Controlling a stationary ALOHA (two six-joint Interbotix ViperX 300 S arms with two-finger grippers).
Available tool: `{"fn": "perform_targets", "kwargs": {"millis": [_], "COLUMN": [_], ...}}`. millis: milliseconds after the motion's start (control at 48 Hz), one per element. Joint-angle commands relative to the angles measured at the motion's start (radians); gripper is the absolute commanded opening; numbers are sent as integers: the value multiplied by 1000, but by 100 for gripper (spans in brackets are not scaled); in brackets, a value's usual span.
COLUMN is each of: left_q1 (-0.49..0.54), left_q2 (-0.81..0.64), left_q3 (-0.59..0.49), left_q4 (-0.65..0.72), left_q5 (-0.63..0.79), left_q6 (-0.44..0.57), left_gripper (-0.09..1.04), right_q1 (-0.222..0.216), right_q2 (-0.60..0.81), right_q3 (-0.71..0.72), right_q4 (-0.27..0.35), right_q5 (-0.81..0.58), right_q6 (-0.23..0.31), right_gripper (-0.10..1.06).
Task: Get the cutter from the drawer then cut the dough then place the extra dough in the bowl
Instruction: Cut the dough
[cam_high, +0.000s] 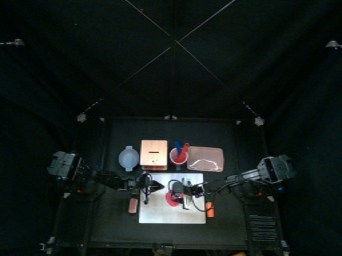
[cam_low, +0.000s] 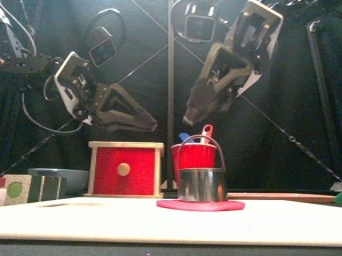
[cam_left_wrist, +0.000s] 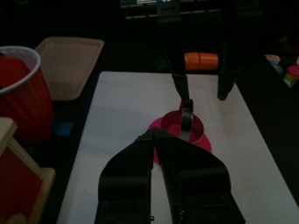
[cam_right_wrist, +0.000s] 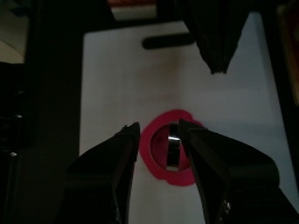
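Right gripper (cam_right_wrist: 160, 131): jaws spread, hanging just above the cutter (cam_low: 203, 185), holding nothing;
Left gripper (cam_left_wrist: 156, 140): jaws closed, empty, tilted down nearby;
Dough (cam_low: 201, 206): pink, flat under the upright cutter

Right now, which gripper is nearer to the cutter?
Right. The right gripper hangs open just above the cutter; the left gripper hangs farther off, to its left.
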Motion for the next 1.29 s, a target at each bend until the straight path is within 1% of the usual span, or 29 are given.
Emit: {"fn": "perform_targets", "kwargs": {"millis": [21, 83, 104, 188, 271, 333, 396, 500, 542, 604, 729, 812, 875, 958, 979, 1062, 1083, 1146, 1250, 1292], "left_q1": [2, 2, 2, -2, -3, -3, -3, -5, -6, -12, -17, -20, -20, -25, -26, -29, -28, -29, -28, -29], "left_q2": [-8, -8, -8, -8, -8, -8, -8, -6, -3, 2, 37, 80, 117, 152, 160, 173, 173, 175, 172, 172], "left_q3": [-35, -44, -49, -61, -67, -69, -69, -77, -86, -97, -112, -121, -127, -135, -137, -137, -135, -133, -135, -133], "left_q4": [5, 6, 8, 18, 28, 32, 34, 31, 26, 14, 12, 18, 18, 17, 17, 15, 15, 11, 12, 14], "left_q5": [-8, -8, -8, -6, -6, -6, -6, -6, -6, -6, -14, -38, -72, -121, -137, -160, -163, -167, -167, -166], "left_q6": [26, 48, 54, 74, 78, 77, 77, 72, 66, 64, 67, 66, 64, 63, 63, 61, 61, 61, 61, 61], "left_gripper": [50, 50, 50, 52, 58, 66, 73, 86, 91, 95, 96, 96, 96, 96, 96, 96, 96, 96, 96, 96], "right_q1": [-12, -34, -48, -84, -110, -124, -126, -126, -118, -118, -118, -117, -115, -104, -95, -67, -57, -28, 14, 40], "right_q2": [-124, -170, -193, -247, -282, -295, -301, -302, -298, -290, -239, -181, -133, -71, -48, 14, 34, 74, 124, 144], "right_q3": [64, 106, 126, 169, 210, 235, 244, 252, 265, 293, 376, 422, 434, 434, 430, 411, 403, 388, 365, 359], "right_q4": [-46, -66, -75, -101, -140, -153, -149, -118, -100, -81, -9, 49, 74, 110, 127, 189, 216, 272, 368, 417], "right_q5": [-164, -227, -252, -284, -284, -284, -282, -296, -324, -385, -595, -736, -813, -876, -885, -888, -888, -896, -911, -930], "right_q6": [-5, -5, -5, -14, -8, 2, 3, 0, -5, -6, -9, -21, -46, -98, -120, -176, -198, -242, -308, -337], "right_gripper": [78, 78, 78, 78, 78, 78, 78, 78, 78, 78, 78, 78, 78, 78, 78, 78, 78, 78, 78, 78]}}
